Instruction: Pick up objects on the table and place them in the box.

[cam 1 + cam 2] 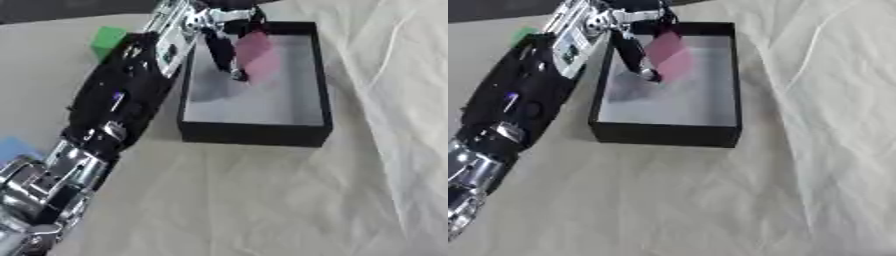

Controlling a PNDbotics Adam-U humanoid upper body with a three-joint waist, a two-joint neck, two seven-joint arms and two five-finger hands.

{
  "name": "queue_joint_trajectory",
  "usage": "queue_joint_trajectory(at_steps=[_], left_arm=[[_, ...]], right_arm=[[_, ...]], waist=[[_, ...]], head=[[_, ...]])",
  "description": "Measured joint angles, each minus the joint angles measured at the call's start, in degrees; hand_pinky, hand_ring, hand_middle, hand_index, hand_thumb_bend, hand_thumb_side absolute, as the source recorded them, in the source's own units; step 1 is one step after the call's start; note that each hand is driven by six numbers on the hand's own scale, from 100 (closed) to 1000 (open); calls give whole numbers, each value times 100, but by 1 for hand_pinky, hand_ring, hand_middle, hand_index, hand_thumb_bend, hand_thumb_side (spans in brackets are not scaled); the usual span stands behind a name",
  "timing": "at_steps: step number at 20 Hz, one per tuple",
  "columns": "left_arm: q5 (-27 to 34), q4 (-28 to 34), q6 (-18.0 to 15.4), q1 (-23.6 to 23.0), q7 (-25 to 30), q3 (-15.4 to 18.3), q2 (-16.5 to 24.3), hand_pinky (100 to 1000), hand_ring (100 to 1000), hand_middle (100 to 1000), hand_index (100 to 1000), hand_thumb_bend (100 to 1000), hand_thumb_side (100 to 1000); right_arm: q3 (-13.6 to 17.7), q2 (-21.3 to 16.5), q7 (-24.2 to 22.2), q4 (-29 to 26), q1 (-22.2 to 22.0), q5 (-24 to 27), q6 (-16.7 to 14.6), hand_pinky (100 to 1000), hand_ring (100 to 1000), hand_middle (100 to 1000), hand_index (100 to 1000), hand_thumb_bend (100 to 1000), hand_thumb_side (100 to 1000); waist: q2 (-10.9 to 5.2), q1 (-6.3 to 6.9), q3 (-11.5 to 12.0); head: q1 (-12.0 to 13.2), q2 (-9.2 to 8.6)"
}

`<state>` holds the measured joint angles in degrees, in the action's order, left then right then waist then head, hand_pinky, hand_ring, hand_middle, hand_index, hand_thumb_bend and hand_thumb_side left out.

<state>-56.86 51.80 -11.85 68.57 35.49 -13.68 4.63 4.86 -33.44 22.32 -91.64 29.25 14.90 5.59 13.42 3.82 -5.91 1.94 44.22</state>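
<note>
My left arm reaches from the lower left up to the black box [254,134], which has a pale grey floor. My left hand [226,20] hovers over the box's far end. A pink cube [257,54] hangs tilted from its fingers, above the box floor, and one dark finger [226,57] points down beside it. A green block [107,40] lies on the table left of the box, partly hidden behind my forearm. My right hand shows in no view.
A blue thing [12,148] shows at the left edge, near my elbow. A wrinkled white cloth [289,200] covers the table in front of and to the right of the box.
</note>
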Motion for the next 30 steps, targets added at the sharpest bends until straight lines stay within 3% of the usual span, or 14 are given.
queue_joint_trajectory(at_steps=[2,6,9,12,17,25,30], left_arm=[[-205,-74,4,-14,-30,-18,-28,897,866,837,910,744,321],[-603,-153,-51,-70,-108,-2,-83,932,891,869,944,802,394],[-758,-149,-161,-87,-283,131,-124,918,876,851,937,749,435],[-686,8,-240,-1,-540,280,-106,890,853,824,899,677,378],[-296,474,-319,230,-937,427,273,894,852,828,901,630,373],[482,1283,-249,233,-913,349,1384,894,855,832,906,669,331],[952,1884,-137,-155,-730,98,2135,888,853,831,898,682,328]], right_arm=[[-1,2,1,-2,0,0,4,904,812,844,874,100,883],[-4,23,1,-3,0,0,4,904,811,843,874,100,886],[-14,24,3,-4,-3,1,6,904,811,843,873,100,886],[-13,24,7,-4,-6,1,8,904,811,843,873,100,884],[10,-33,47,-4,-117,2,-6,904,811,843,874,100,885],[118,-237,161,1,-469,2,-39,904,811,844,873,100,884],[183,-309,233,6,-618,2,-57,905,811,844,873,100,886]], waist=[[1,1,-1],[1,1,-5],[1,1,-3],[1,14,30],[-6,51,216],[-136,67,761],[-155,64,1083]], head=[[2,0],[-1,0],[-21,0],[-63,0],[-182,0],[-491,0],[-680,0]])
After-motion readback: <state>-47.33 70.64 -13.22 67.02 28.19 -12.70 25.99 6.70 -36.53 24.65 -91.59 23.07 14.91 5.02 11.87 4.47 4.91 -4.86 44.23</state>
